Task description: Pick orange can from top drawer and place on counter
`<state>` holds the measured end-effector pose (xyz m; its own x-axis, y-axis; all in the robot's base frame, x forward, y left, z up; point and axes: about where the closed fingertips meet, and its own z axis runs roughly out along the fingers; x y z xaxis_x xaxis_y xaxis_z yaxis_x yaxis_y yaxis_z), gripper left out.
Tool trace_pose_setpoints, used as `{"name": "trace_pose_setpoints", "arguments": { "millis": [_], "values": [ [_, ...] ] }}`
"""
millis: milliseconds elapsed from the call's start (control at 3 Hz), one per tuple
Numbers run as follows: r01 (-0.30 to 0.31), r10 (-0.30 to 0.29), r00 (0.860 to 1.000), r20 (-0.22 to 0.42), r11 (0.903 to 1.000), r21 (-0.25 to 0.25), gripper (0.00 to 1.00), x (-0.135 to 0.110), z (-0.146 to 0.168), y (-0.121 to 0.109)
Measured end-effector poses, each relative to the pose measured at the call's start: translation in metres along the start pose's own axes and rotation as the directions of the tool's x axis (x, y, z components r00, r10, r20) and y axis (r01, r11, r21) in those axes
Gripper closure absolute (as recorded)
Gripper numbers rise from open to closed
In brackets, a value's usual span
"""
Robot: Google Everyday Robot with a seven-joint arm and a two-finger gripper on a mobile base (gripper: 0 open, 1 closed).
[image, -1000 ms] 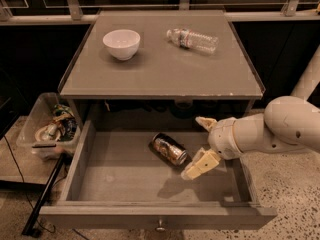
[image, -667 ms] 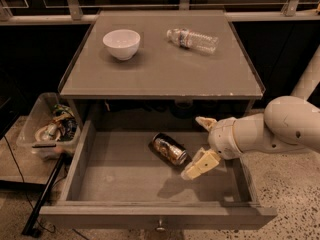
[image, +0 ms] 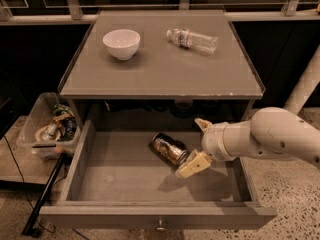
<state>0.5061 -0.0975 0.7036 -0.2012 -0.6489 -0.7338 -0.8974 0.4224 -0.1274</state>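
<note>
The orange can (image: pixel 169 148) lies on its side on the floor of the open top drawer (image: pixel 125 174), right of the middle, its silver end toward the front right. My gripper (image: pixel 196 144) is inside the drawer at the can's right end, open, with one finger (image: pixel 194 165) at the can's near end and the other finger (image: pixel 202 124) behind it. The jaws straddle the can's end without closing on it. The counter (image: pixel 160 69) is above, behind the drawer.
A white bowl (image: pixel 121 43) stands on the counter's back left. A clear plastic water bottle (image: pixel 193 39) lies on its back right. A clear bin (image: pixel 47 126) with clutter sits left of the cabinet. The drawer's knob (image: pixel 160 227) is at the front.
</note>
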Motion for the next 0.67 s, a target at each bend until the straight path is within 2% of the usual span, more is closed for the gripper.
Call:
{"name": "trace_pose_setpoints", "arguments": {
  "millis": [667],
  "values": [
    [0.007, -0.007, 1.0, 0.005, 0.9958, 0.091, 0.0, 0.02, 0.036, -0.017]
  ]
}}
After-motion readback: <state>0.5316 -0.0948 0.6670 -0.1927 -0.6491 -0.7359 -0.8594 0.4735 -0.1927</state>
